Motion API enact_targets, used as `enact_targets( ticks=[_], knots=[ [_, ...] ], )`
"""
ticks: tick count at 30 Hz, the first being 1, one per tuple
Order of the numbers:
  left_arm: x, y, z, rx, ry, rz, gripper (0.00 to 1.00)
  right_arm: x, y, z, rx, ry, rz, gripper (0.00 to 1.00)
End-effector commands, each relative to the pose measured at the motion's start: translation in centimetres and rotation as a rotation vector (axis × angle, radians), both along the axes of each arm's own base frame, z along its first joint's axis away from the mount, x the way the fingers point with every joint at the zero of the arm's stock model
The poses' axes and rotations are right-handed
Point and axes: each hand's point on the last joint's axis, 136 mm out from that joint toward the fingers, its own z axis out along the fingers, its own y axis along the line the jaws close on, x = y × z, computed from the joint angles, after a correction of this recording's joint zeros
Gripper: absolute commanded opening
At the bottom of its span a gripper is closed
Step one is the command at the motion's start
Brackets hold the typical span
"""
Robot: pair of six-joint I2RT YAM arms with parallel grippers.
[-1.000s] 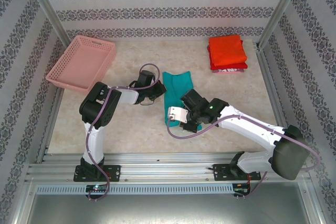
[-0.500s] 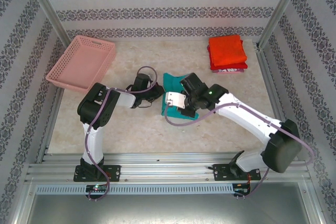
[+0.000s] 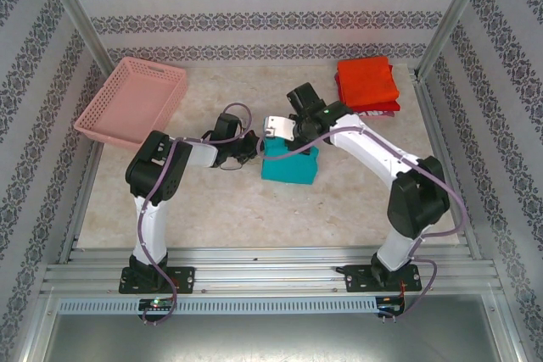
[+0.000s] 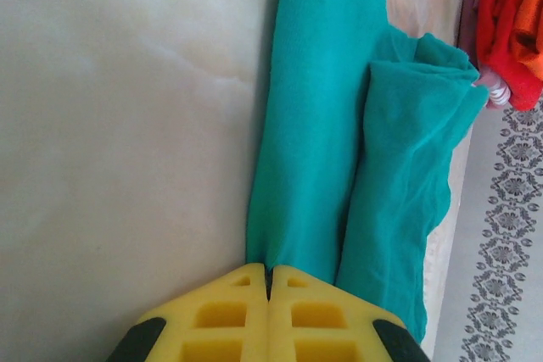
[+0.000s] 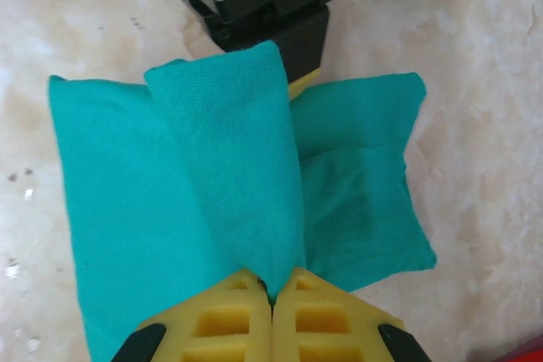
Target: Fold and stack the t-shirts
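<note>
Since a second ago my right arm has swung from the lower middle of the top view up past centre, carrying one end of the teal shirt [image 3: 290,167] over itself, so the long strip is now a short doubled block at mid-frame on the table [image 3: 212,201]. At upper left sits the pink basket [image 3: 131,101]. My left gripper [image 4: 268,281], on an arm lying low and reaching rightward, is pinched tight on the shirt's edge, I judge to anchor it during the fold. My right gripper [image 5: 272,287], elbow high and wrist bent back, is clamped on a raised fold. At upper right, the folded red shirts [image 3: 366,84] wait.
</note>
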Motion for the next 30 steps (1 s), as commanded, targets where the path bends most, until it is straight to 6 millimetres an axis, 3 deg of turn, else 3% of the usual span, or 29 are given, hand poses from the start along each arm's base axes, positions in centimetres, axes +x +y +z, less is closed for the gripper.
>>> enact_targets(
  ticks=[1,14,30],
  knots=[
    [-3.2,3.2,-7.3,0.138,0.221,0.019,0.0,2.0,-0.1,0.4,-0.029,-0.035,0.009,0.0],
    [-3.0,3.9,-8.2,0.142,0.248,-0.002,0.0,7.5,0.9,-0.2,-0.069,-0.107,-0.031,0.0],
    [-2.9,4.4,-8.7,0.138,0.289,-0.006,0.0,11.2,0.9,-1.4,-0.061,-0.164,-0.067,0.0]
  ],
)
